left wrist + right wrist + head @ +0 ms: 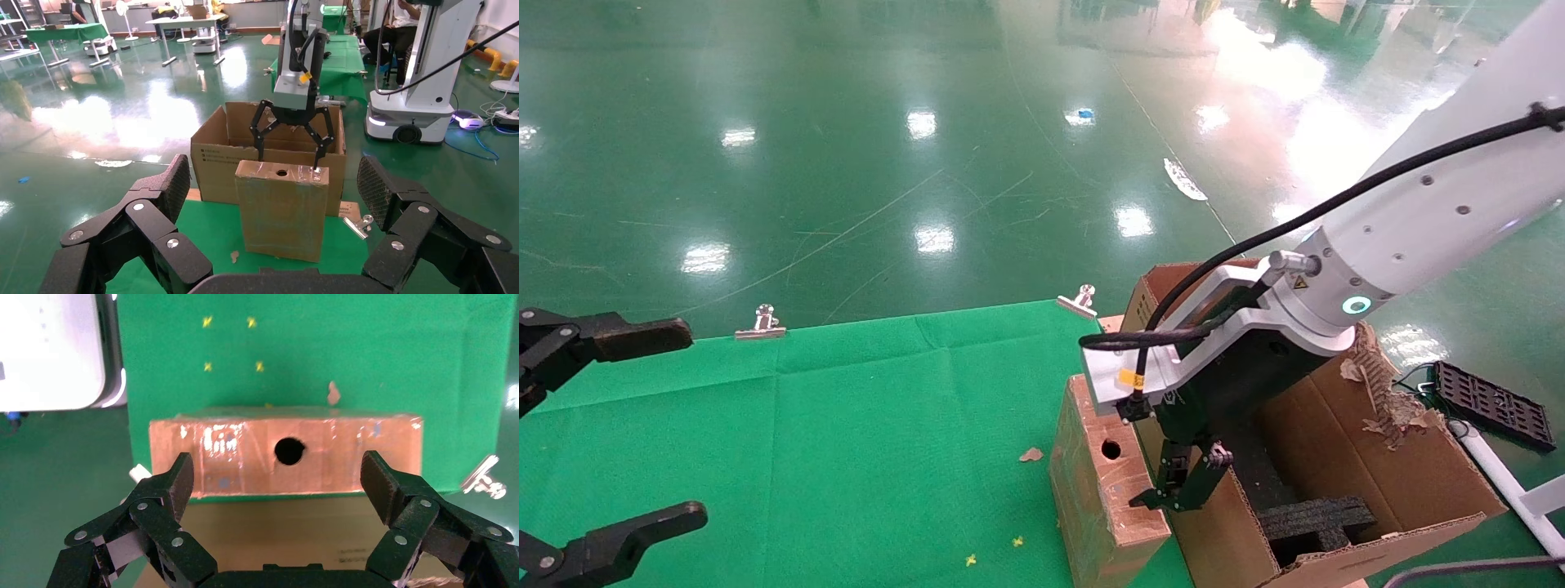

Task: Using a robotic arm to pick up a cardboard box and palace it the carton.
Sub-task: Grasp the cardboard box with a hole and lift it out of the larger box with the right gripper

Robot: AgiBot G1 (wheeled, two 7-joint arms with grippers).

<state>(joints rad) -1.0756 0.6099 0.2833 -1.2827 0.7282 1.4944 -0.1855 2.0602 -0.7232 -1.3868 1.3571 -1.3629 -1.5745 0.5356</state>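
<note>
Head overhead – wrists facing cardboard box (282, 208)

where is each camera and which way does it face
Head: high on the robot, looking down at the green table; both arms show.
Left wrist: low over the table, facing the box and right gripper; open fingers show.
Right wrist: above the box, looking down; open fingers show.
All share the box.

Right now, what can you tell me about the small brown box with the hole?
The small narrow brown cardboard box stands upright on the green cloth, beside the large carton. Glossy tape covers its faces, and one round hole sits in its narrow top. The right gripper hangs open just above it, fingers spread, not gripping it.
</note>
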